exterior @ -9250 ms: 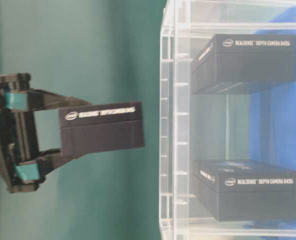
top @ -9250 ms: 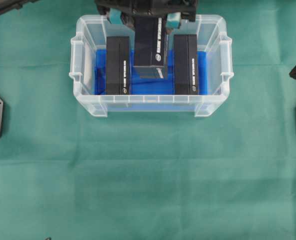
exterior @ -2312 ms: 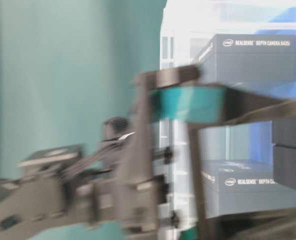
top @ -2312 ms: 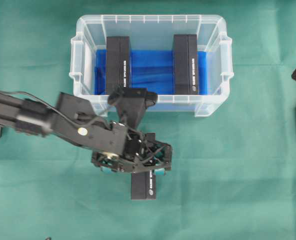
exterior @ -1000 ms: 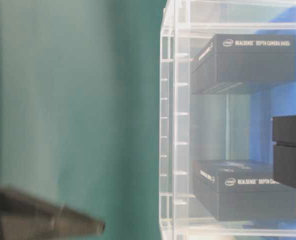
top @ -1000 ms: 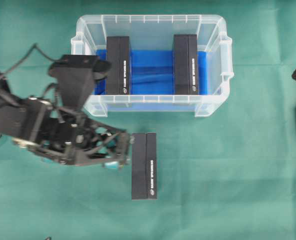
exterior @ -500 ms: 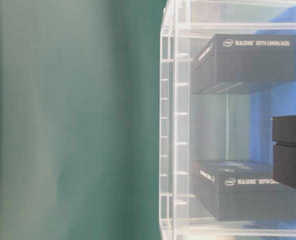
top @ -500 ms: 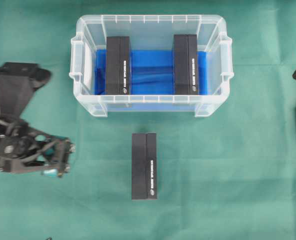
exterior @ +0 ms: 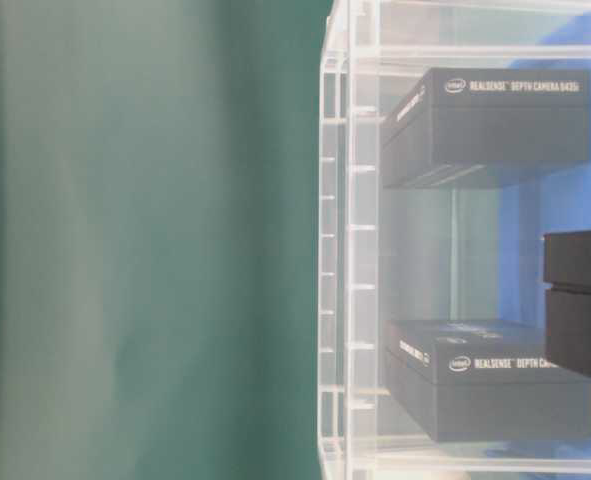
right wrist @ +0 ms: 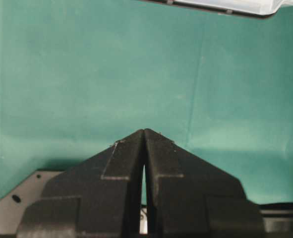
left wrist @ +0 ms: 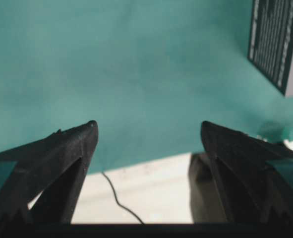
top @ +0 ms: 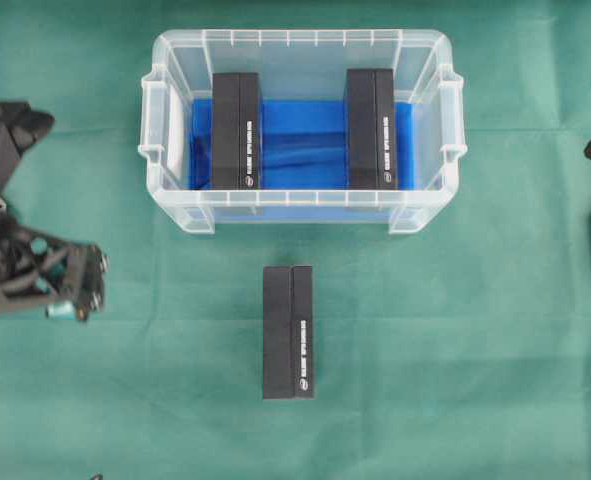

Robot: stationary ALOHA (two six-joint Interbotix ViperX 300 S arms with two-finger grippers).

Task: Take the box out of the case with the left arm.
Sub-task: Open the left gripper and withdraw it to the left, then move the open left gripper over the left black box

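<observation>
box [top: 288,331] now lies on the cloth outside the case [top: 425,215]; left claw [top: 75,290] pulls away wide open, empty—task looks done.

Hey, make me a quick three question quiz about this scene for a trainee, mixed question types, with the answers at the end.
1. How many black boxes sit inside the case?
2. True or false: the left gripper is clamped on the box on the cloth.
3. The right gripper is: A) open wide, B) shut with nothing in it, C) holding a box.

Key
1. Two: the left box and the right box, with bare blue lining between them.
2. False. Its jaws stand wide open over the green cloth, apart from that box.
3. B
</observation>
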